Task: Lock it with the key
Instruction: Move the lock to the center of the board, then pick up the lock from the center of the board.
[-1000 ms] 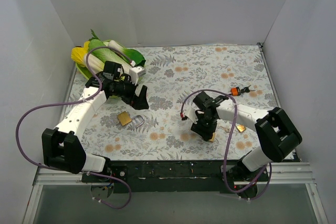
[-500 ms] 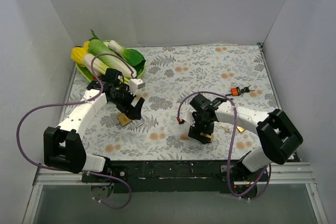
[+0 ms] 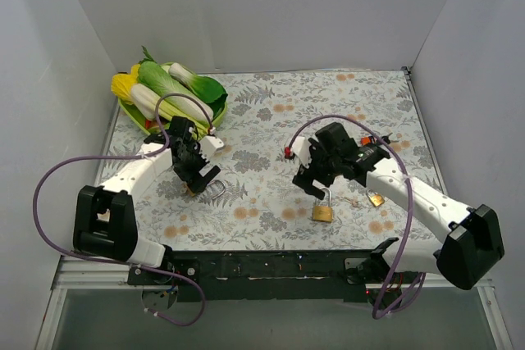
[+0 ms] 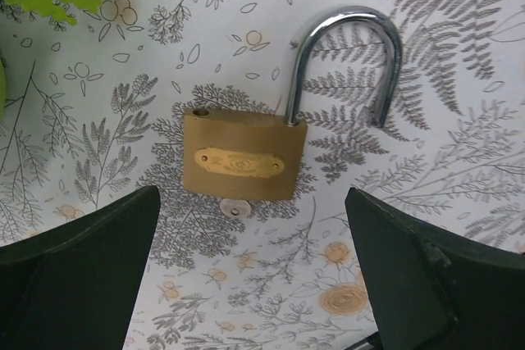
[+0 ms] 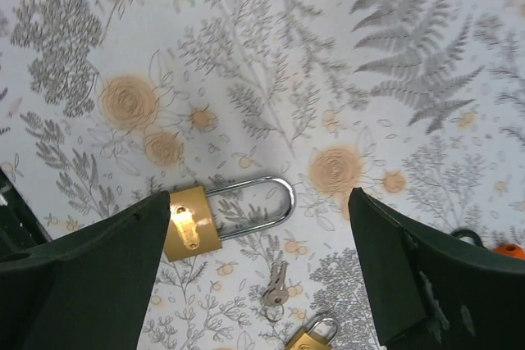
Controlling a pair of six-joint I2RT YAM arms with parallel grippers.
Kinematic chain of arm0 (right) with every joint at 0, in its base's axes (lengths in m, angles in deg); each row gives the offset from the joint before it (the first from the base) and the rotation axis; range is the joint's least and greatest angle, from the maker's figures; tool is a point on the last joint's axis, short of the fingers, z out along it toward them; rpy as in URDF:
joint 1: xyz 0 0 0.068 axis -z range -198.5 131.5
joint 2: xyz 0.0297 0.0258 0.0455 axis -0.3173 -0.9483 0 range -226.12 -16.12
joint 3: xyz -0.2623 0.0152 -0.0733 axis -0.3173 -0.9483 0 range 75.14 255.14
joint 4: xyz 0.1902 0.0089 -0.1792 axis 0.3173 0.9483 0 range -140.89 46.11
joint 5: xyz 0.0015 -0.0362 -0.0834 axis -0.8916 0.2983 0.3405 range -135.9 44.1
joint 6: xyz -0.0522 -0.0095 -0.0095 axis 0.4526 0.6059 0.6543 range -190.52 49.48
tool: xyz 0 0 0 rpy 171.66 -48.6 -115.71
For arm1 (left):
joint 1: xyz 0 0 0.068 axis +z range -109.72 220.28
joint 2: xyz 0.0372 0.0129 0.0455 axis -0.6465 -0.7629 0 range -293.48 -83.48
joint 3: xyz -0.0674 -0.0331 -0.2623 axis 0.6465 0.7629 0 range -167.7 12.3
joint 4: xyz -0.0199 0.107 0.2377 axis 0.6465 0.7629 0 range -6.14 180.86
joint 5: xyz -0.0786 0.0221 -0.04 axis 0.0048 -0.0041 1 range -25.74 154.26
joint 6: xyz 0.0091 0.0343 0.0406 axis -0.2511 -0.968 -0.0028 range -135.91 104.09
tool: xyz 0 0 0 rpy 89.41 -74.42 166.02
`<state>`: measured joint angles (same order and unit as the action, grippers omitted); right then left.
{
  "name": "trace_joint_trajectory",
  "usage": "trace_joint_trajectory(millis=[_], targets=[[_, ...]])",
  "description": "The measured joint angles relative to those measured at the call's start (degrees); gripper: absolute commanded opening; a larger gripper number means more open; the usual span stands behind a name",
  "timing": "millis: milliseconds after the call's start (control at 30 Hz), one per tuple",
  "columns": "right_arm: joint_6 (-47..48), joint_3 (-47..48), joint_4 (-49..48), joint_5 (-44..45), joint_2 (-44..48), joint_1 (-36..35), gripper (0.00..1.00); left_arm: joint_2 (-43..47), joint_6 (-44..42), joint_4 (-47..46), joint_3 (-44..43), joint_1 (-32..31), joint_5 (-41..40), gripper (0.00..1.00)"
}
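A brass padlock [image 4: 244, 165] with its shackle swung open lies on the floral mat, and a silver key head [image 4: 234, 207] pokes out under its near edge. My left gripper [image 4: 246, 284] is open just above it, one finger on each side; in the top view it [image 3: 197, 174] covers most of the lock body and only the shackle [image 3: 216, 190] and a brass edge show. My right gripper [image 5: 254, 284] is open and raised over a second brass padlock [image 5: 191, 223] with a long closed shackle, which also shows in the top view [image 3: 322, 211]. Loose keys [image 5: 275, 284] lie beside it.
A small brass padlock [image 5: 316, 335] lies near the keys, also in the top view [image 3: 376, 199]. An orange key tag [image 5: 507, 248] sits to the right. A bowl of toy vegetables [image 3: 168, 92] stands at the back left. White walls close in three sides.
My left gripper came forward and down over the open padlock. My right gripper lifted off the long-shackle padlock and drew back, leaving it lying on the mat.
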<state>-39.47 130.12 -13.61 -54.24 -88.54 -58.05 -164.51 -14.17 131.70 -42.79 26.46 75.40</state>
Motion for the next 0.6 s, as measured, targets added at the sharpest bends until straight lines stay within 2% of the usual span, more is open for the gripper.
trace_joint_trajectory(millis=[200, 467, 567, 600], targets=[[-5.5, 2.6, -4.9, -3.3, 4.4, 7.1, 0.97, -4.0, -2.8, -4.6, 2.1, 0.0, -2.9, 0.98], [-11.8, 6.6, -5.8, -8.0, 3.8, 14.6, 0.98, -7.9, -4.3, -8.3, 2.8, 0.0, -2.5, 0.98], [-13.9, 7.9, -5.8, -10.6, 2.9, 17.2, 0.98, -9.2, -4.8, -10.0, 4.0, 0.0, -1.6, 0.92], [-14.5, 8.2, -5.8, -11.2, 2.6, 17.9, 0.98, -9.2, -4.9, -10.2, 4.2, 0.0, -1.3, 0.87]])
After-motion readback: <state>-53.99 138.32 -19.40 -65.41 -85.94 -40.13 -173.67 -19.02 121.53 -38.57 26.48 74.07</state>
